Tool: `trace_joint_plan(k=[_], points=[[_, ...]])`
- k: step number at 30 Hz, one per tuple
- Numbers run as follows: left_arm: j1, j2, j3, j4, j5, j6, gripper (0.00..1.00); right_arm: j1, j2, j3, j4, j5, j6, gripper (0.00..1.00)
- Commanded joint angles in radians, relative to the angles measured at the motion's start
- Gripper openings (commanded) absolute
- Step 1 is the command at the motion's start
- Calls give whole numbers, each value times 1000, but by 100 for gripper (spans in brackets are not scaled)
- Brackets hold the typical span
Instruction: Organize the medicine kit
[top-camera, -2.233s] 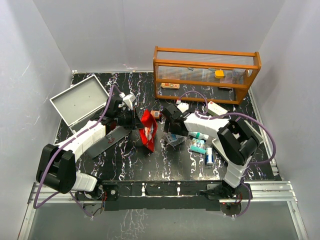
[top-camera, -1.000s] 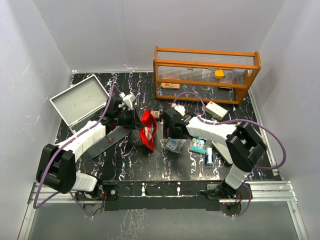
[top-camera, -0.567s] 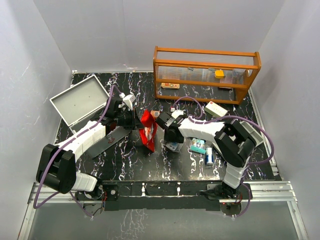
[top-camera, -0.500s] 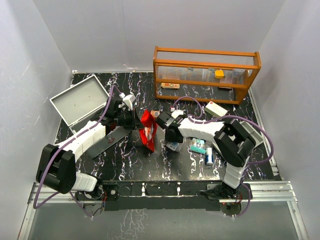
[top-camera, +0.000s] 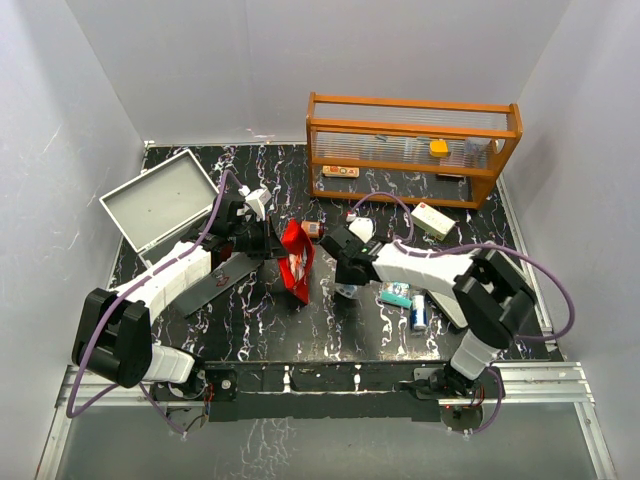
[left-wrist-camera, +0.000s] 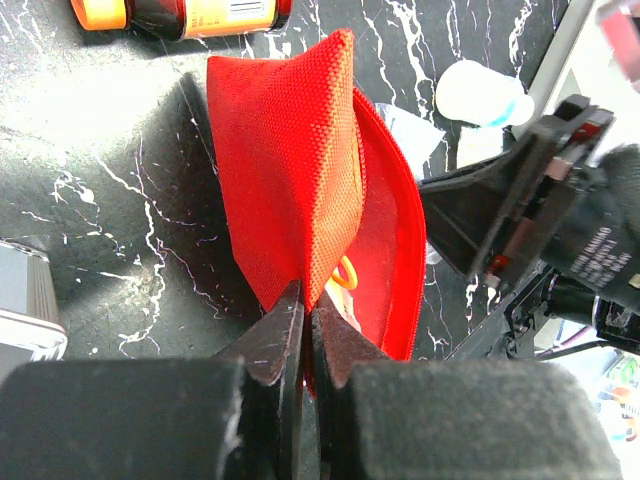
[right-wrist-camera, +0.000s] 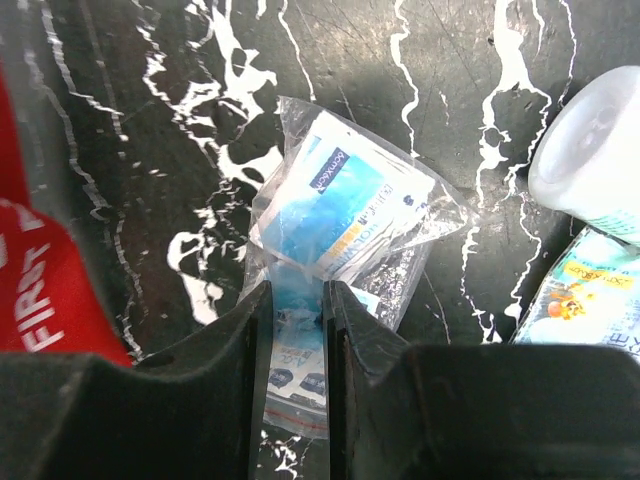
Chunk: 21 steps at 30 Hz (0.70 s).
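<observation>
Wrist views: left fingers tight on red pouch, right fingers tight on packet

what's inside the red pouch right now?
Left wrist view: the red pouch gapes open, its edge pinched by the left fingers. Only red lining, a small orange loop and something white show inside. Anything deeper is covered by the pouch's own wall.

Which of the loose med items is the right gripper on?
The clear bag of blue sachets, nearest the red pouch; right gripper pinches it. The white bottle and teal box lie untouched.
</observation>
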Motion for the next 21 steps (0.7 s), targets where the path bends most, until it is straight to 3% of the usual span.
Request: trace_joint_plan(k=[1,12,21], points=[[-3,-33,-3,23,21,1,0,3,-123,-42,154,0,-31,22],[-3,-19,-6,35,45,-12,0,5,-338,-79,448,-141,-102,24],[-3,-9,-6,29,42,-20,0,4,-307,-84,668,-338,-77,27]])
